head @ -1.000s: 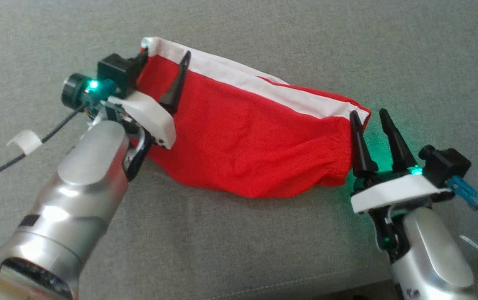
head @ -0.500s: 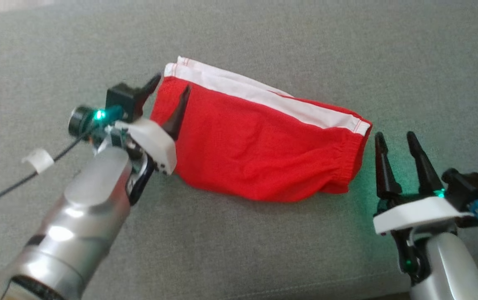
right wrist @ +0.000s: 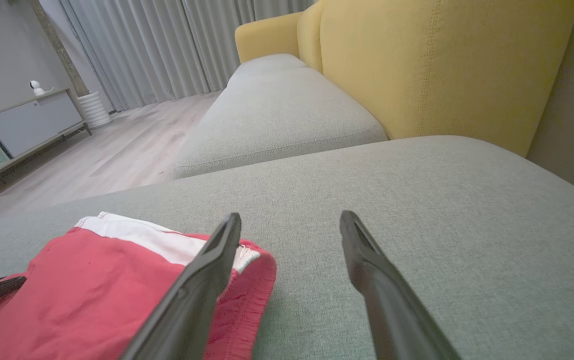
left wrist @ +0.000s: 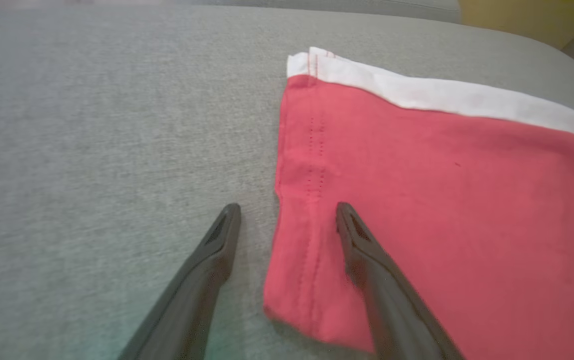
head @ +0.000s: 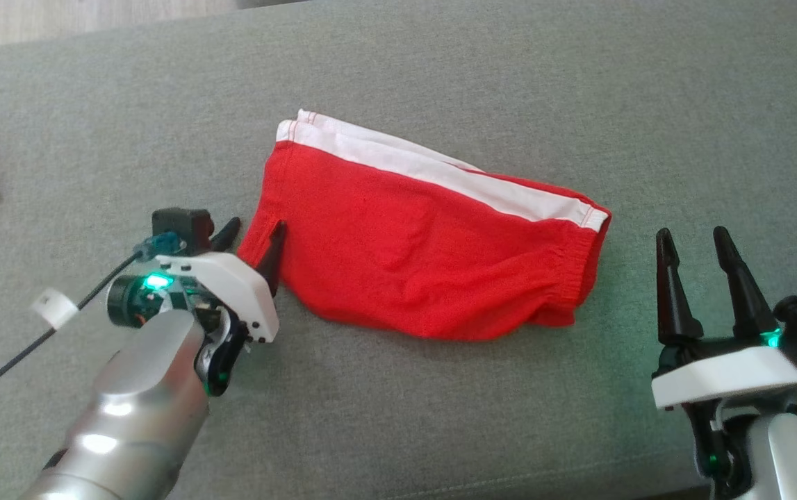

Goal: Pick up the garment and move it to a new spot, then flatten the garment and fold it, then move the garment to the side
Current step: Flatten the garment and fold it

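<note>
Red fabric with a white side band forms the garment (head: pixel 426 257), which lies folded and flat on the grey sofa cushion (head: pixel 440 417), near the middle of the head view. The left gripper (head: pixel 257 224) has its fingers spread. One finger sits over the garment's left hem and the other over bare cushion, so the hem edge lies between them unpinched. The right gripper (head: pixel 691 232), fingers likewise apart, stands near the elastic waistband end, clear of the cloth. Neither holds anything. The fold appears complete, and this flanking stance probably suits gripping both ends for the sideways move.
</note>
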Available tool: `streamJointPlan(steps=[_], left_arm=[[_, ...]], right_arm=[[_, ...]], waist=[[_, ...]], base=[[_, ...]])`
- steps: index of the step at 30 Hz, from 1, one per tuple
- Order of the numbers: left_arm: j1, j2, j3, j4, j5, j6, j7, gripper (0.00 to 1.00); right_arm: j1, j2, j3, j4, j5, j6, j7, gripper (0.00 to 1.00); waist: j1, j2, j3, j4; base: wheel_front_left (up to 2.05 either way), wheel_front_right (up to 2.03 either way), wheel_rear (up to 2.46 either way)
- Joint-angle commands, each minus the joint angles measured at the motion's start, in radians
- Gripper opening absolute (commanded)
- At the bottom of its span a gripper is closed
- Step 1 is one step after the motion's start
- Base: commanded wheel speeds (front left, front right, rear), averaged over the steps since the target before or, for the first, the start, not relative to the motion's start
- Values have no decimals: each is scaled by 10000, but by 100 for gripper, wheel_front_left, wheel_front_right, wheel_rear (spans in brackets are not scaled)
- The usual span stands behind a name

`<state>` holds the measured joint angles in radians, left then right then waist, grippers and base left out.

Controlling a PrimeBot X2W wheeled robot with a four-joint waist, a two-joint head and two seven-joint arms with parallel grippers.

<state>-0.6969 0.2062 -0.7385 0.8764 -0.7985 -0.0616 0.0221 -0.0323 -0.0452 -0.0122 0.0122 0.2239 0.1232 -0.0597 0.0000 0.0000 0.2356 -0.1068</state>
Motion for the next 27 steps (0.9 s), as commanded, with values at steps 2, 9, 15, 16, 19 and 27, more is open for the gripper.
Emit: streamJointPlan(steps=[2,9,15,16,19,27], left_arm=[[-192,221,366,-372,-149,-54,153,100],[-101,47,189,-861,-393,-186,833,100],[-66,7,-39,-1061,-359,-61,1319,59],[-66,7,-39,-1061,-359,-61,1319,59],[-60,13,-62,-1154,-332,64,1328,0],[418,216,121,-1464,-403,476,872,0]], right_arm=[[11,-51,150,-509,-88,75,117,100],[44,-51,153,-795,-93,75,257,100],[-5,-51,290,-834,-35,75,248,100],[-5,-51,290,-834,-35,75,248,100],[-14,-51,258,-812,-21,75,220,100],[122,-51,-177,-651,-71,75,138,100]], waist=[[0,0,42,-53],[0,0,161,-193],[0,0,224,-359],[0,0,224,-359],[0,0,193,-382],[0,0,-359,144]], base=[[0,0,0],[0,0,0],[0,0,0],[0,0,0],[0,0,0],[0,0,0]])
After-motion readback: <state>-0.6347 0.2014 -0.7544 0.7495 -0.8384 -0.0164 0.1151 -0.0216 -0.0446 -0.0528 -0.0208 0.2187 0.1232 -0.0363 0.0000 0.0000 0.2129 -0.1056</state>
